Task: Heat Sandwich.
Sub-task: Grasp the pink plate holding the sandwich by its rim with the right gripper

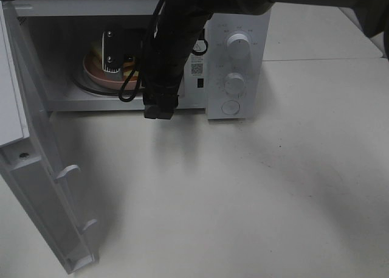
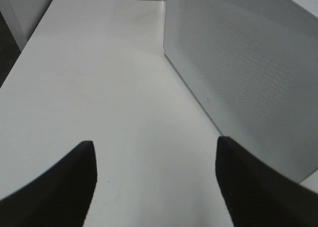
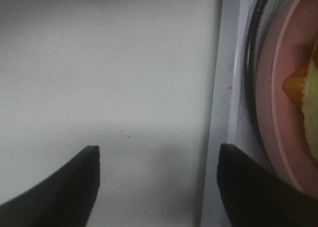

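The white microwave (image 1: pixel 237 22) stands with its door (image 1: pixel 42 187) swung wide to the left. Inside, a round pink plate (image 1: pixel 100 77) rests on the turntable, and the sandwich (image 3: pixel 305 90) lies on it, showing as a yellowish corner in the right wrist view. In the high view the arm's camera mount hides most of the sandwich. My right gripper (image 1: pixel 158 112) (image 3: pixel 158 150) hangs just in front of the oven opening, fingers pointing down at the table, open and empty. My left gripper (image 2: pixel 154 142) is open over bare table beside a perforated white microwave panel (image 2: pixel 248 78); it is outside the high view.
The right arm and its cable (image 1: pixel 130 89) cross the oven mouth from the top right. Two knobs (image 1: pixel 238 45) and a round button (image 1: pixel 230 107) sit on the control panel. The white table (image 1: pixel 243 193) stretches out in front of and to the right of the microwave.
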`<move>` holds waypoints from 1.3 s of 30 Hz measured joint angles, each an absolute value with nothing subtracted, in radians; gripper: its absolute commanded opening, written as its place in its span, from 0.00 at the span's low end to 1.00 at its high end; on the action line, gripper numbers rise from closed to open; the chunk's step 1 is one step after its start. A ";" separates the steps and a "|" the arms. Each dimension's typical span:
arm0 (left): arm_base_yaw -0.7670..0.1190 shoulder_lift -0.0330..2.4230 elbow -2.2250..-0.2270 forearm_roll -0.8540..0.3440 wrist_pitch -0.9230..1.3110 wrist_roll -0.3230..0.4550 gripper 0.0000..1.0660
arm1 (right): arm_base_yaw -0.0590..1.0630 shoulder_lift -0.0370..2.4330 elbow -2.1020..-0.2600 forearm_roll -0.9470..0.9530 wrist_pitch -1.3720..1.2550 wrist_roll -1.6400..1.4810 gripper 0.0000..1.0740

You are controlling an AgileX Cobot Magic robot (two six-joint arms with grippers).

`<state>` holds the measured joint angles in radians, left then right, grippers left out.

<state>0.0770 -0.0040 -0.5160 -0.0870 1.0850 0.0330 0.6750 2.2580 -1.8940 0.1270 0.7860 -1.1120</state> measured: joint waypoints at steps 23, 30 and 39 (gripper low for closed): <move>0.077 -0.004 -0.516 -0.087 1.085 0.033 0.61 | 0.624 2.359 -2.047 0.163 0.717 -1.112 0.61; 0.077 -0.004 -0.516 -0.087 1.085 0.033 0.61 | 0.599 2.360 -2.047 0.178 0.657 -1.112 0.61; 0.077 -0.004 -0.516 -0.087 1.085 0.033 0.61 | 0.587 2.402 -2.047 0.181 0.621 -1.112 0.61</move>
